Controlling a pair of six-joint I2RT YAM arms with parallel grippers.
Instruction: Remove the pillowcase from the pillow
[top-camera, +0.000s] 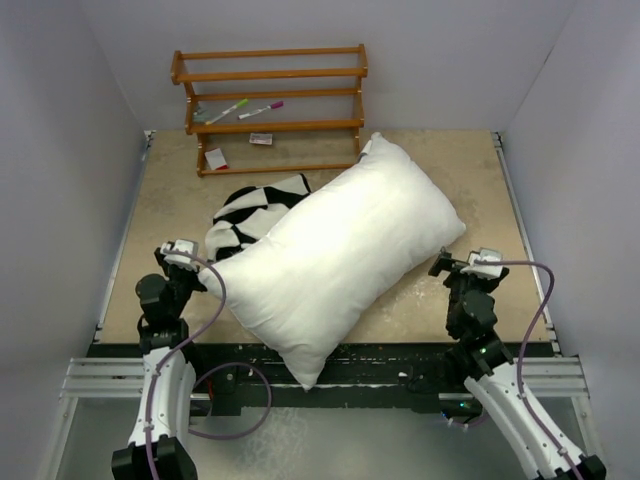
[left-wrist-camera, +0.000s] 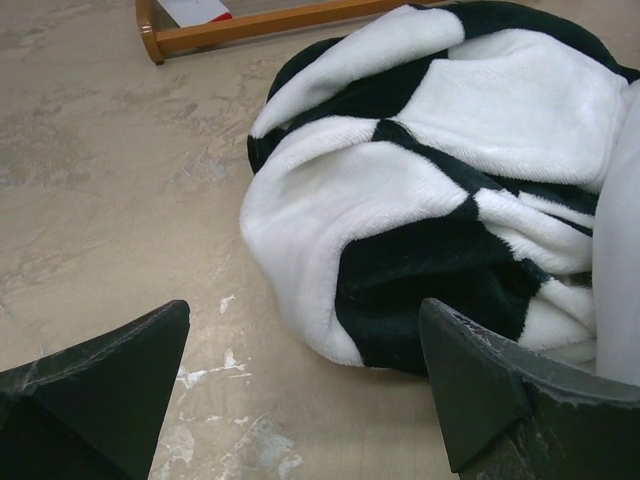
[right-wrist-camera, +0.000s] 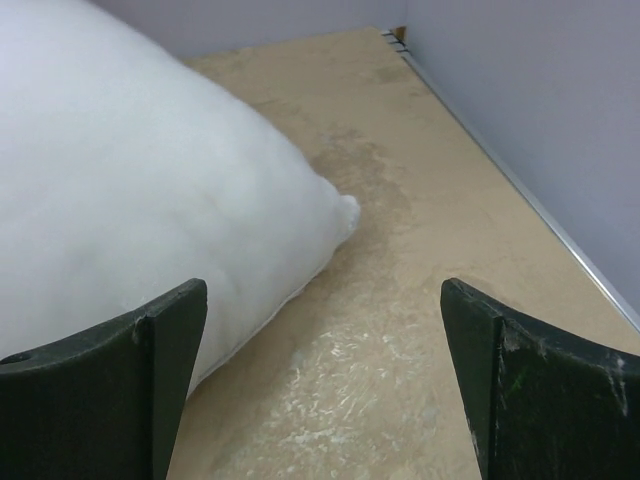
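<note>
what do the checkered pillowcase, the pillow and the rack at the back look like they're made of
The pillowcase looks like plush fleece, matte; the left wrist view shows short fuzzy pile. The pillow looks like smooth white cloth, probably over soft filling, judging by its plump shape. The rack seems to be varnished wood, orange-brown with a slight sheen.

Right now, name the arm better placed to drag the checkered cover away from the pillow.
Left. The left fingers, open, face the crumpled cover directly; the right fingers face only the pillow and table.
</note>
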